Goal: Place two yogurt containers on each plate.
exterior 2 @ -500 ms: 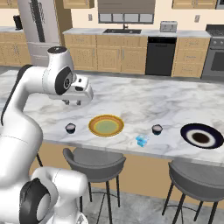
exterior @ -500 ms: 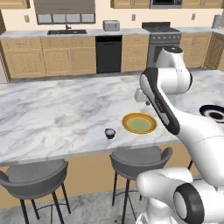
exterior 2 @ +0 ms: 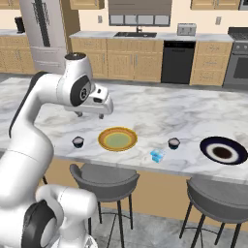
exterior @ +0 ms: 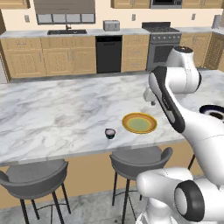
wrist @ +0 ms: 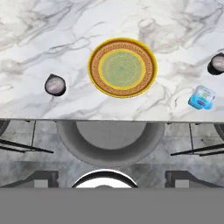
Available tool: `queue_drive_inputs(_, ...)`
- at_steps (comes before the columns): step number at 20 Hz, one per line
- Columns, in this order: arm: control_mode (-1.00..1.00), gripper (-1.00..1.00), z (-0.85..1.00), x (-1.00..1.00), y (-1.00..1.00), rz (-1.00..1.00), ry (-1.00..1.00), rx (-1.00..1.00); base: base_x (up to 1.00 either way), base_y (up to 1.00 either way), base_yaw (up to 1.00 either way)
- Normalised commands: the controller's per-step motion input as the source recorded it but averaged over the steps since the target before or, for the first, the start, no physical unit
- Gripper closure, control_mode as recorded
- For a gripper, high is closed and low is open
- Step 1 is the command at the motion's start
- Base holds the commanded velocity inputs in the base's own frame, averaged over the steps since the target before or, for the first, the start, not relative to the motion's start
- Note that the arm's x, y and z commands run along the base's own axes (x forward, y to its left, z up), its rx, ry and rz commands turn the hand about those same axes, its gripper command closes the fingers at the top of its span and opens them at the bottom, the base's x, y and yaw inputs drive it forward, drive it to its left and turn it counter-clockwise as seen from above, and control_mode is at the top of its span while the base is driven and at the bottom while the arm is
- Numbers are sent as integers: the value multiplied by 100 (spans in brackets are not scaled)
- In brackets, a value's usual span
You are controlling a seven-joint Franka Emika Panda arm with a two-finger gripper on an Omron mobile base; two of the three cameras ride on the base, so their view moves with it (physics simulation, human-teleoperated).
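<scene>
A yellow-rimmed plate [exterior 2: 117,139] [exterior: 139,123] [wrist: 122,67] with a greenish centre lies near the counter's front edge, with nothing on it. A dark yogurt cup [exterior 2: 78,142] [exterior: 110,133] [wrist: 55,85] stands to its left. To its right are a light blue yogurt tub [exterior 2: 157,155] [wrist: 202,97] and a second dark cup [exterior 2: 174,143] [wrist: 217,64]. The navy plate [exterior 2: 223,150] [exterior: 214,111] lies farther right, also bare. My gripper [exterior 2: 90,115] [exterior: 152,103] hangs open above the counter just behind the yellow plate, holding nothing.
Grey bar stools [exterior 2: 104,179] [exterior 2: 218,193] [exterior: 140,159] [exterior: 35,175] stand under the marble counter's front edge [wrist: 109,114]. Cabinets, a sink, a dishwasher and a stove line the far wall.
The hand has shifted slightly above the counter. The plates and yogurt containers lie where they were.
</scene>
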Motion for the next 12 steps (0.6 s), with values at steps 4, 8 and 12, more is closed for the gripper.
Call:
queue_drive_inputs(4, -100, -100, -3, 0, -99, -11, 8, 8, 0, 0, 0)
queue_drive_inputs(8, -100, -100, -1, 8, -86, -12, 6, 7, 0, 0, 0)
queue_drive_inputs(12, -100, -100, -3, 14, -71, -11, 4, 4, 0, 0, 0)
